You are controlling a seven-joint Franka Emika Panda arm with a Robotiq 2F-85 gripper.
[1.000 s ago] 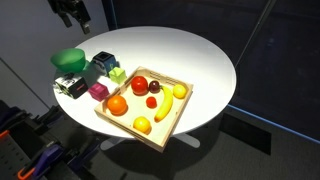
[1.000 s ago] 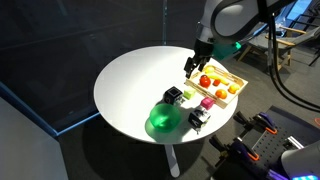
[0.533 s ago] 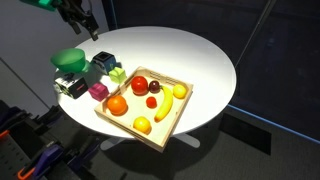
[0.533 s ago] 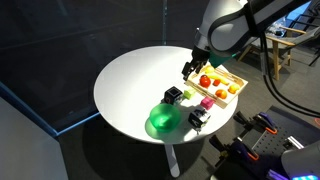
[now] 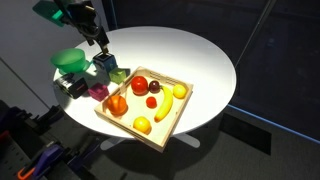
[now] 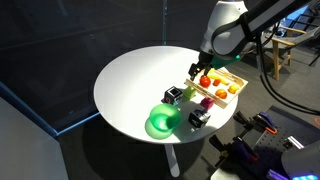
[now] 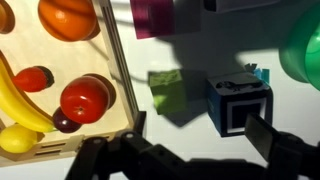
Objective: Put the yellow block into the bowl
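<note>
Yellow block (image 7: 165,88): small pale yellow-green cube, flat on the bench and free of the tool. In the wrist view it lies just ahead of the tool (image 7: 200,138), nearer one finger than the other, not centred in the gap. The fingers are spread wide with nothing between them. We read this as lining up for a descent, with the grasp not yet made. In an exterior view the tool (image 5: 100,48) hangs above the cluster, with the block (image 5: 118,74) just below and beyond it.

Why the wide spread, as we judge it: the block is hemmed in.
- The rim of the flat wooden tray (image 7: 118,65) is just beside it on one side, with a red tomato (image 7: 88,98) inside.
- A dark blue cube with a black-framed face (image 7: 240,103) sits near it on the other side.
- A magenta-pink cube (image 7: 153,15) is farther ahead.

The fingers must straddle the block alone, so the offset wants correcting first.

The round bright green bowl (image 7: 305,50) sits past the blue cube, off the tool's far finger, so it is a short carry.

The bench (image 5: 190,45) is a round white top, matte and hard-shadowed. The room has dark panels and a dark floor. There is orange-and-black gear (image 5: 40,160) low at the edge.
</note>
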